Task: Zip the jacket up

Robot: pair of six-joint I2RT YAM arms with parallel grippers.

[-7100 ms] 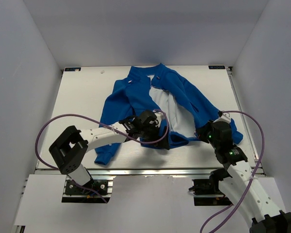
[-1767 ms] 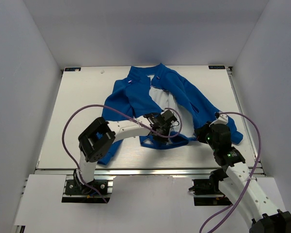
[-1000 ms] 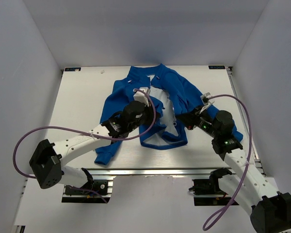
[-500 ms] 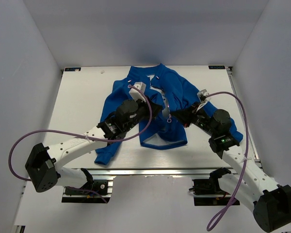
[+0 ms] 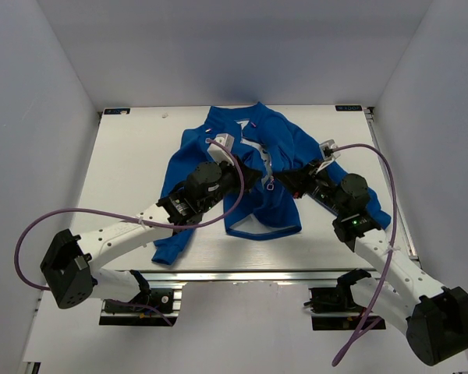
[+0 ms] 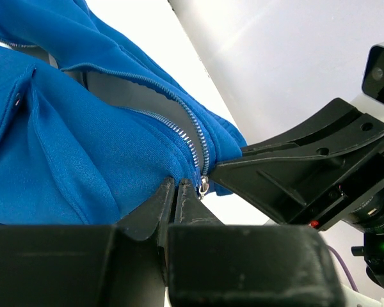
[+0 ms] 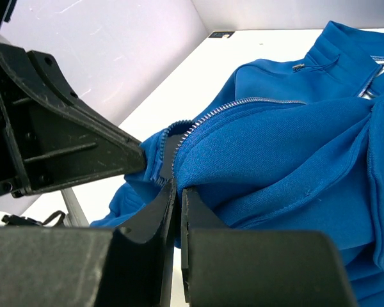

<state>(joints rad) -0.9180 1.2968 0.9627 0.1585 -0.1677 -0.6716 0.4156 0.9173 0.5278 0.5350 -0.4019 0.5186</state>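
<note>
My left end effector point(image 6: 177, 185) and right end effector point(image 7: 178, 187) are each clamped on the jacket point(image 5: 296, 148) beside its zipper point(image 6: 182, 131). Uneven pulling could slip the fleece or jam the teeth.

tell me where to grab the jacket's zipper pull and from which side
Pinch the small metal pull tab dangling where the zipper teeth merge. It hangs free off the jacket edge just beside the left claw, so probably come from the hem side, below it.
</note>
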